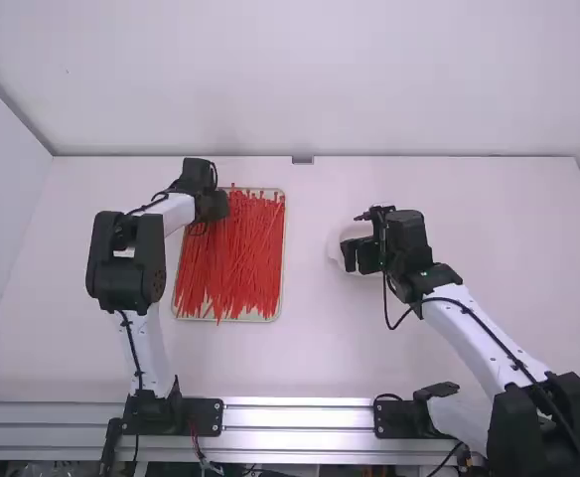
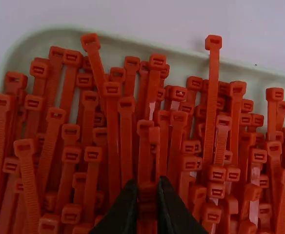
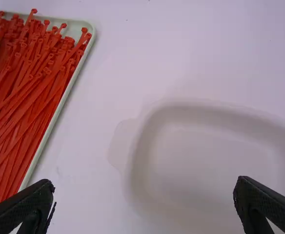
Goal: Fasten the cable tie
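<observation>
A heap of orange cable ties (image 1: 235, 253) lies lengthwise in a pale green tray (image 1: 282, 298) left of the table's middle. My left gripper (image 1: 203, 211) is down in the heap's far left corner. In the left wrist view its fingers (image 2: 128, 207) stand nearly together, shut on one cable tie (image 2: 145, 161) among the many square heads. My right gripper (image 1: 362, 253) hovers right of the tray, open wide above a white dish (image 3: 206, 151) with nothing in it. The right wrist view also catches the ties (image 3: 20, 87) and the tray's rim (image 3: 59, 112).
The white dish (image 1: 338, 248) sits a short way right of the tray. Bare white table surrounds both, bounded by white walls at the back and sides. A metal rail runs along the front edge by the arm bases.
</observation>
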Robot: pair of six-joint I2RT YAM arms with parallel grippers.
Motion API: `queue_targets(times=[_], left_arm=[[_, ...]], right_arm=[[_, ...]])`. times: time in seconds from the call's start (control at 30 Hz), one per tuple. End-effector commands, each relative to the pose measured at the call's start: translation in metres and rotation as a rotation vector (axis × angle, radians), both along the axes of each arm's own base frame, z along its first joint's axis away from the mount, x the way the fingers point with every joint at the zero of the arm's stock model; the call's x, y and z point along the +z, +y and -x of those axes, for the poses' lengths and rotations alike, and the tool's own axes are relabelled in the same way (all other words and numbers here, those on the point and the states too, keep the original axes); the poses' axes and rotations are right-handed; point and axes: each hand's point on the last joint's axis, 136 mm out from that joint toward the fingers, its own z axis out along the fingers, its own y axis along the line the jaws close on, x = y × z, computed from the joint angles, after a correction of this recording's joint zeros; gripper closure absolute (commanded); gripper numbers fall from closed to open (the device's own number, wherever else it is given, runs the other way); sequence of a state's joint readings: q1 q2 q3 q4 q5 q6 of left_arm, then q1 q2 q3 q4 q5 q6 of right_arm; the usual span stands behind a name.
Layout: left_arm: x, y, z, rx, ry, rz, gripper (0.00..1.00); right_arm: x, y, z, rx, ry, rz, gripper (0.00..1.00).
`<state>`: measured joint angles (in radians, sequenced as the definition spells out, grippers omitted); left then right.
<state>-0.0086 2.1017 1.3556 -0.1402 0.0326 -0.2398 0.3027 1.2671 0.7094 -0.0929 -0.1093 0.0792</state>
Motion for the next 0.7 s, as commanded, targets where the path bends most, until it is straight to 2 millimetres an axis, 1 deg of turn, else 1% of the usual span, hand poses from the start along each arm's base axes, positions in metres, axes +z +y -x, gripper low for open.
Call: queue_targets(times=[0.0, 0.07, 0.2, 0.37, 0.47, 0.5, 0.53, 0.57, 0.6, 0.63, 0.67], left_arm=[[0.0074, -0.0009, -0.001, -0.002, -0.014, 0.011, 0.89], [0.0074, -0.0009, -0.001, -0.002, -0.014, 0.011, 0.89], [0.0074, -0.0007, -0.001, -0.001, -0.014, 0.011, 0.92], [0.0074, -0.0008, -0.0011, -0.001, -0.014, 0.012, 0.98], [0.0074, -0.0009, -0.0011, -0.002, -0.014, 0.011, 0.98], [0.0075, -0.0009, -0.0011, -0.002, -0.015, 0.012, 0.98], [0.0075, -0.001, -0.0011, -0.002, -0.015, 0.011, 0.92], [0.0075, -0.001, -0.0011, -0.002, -0.015, 0.011, 0.9], [0.0075, -0.0009, -0.0011, -0.001, -0.015, 0.011, 0.89], [0.0075, -0.0009, -0.0012, -0.002, -0.015, 0.011, 0.86], [0.0077, -0.0009, -0.0014, -0.002, -0.016, 0.011, 0.85]], right_arm=[[0.0115, 0.0038, -0.0063, 0.003, -0.025, -0.009, 0.01], [0.0115, 0.0043, -0.0061, 0.004, -0.025, -0.009, 0.01], [0.0114, 0.0036, -0.0063, 0.002, -0.025, -0.008, 0.01], [0.0114, 0.0036, -0.0062, 0.002, -0.024, -0.009, 0.01], [0.0114, 0.0036, -0.0063, 0.002, -0.025, -0.009, 0.01], [0.0115, 0.0037, -0.0063, 0.003, -0.025, -0.009, 0.01], [0.0115, 0.0036, -0.0063, 0.002, -0.025, -0.009, 0.01], [0.0115, 0.0036, -0.0063, 0.002, -0.025, -0.009, 0.01], [0.0114, 0.0036, -0.0063, 0.002, -0.025, -0.008, 0.01], [0.0114, 0.0036, -0.0063, 0.002, -0.025, -0.009, 0.01], [0.0115, 0.0036, -0.0063, 0.002, -0.025, -0.009, 0.01]])
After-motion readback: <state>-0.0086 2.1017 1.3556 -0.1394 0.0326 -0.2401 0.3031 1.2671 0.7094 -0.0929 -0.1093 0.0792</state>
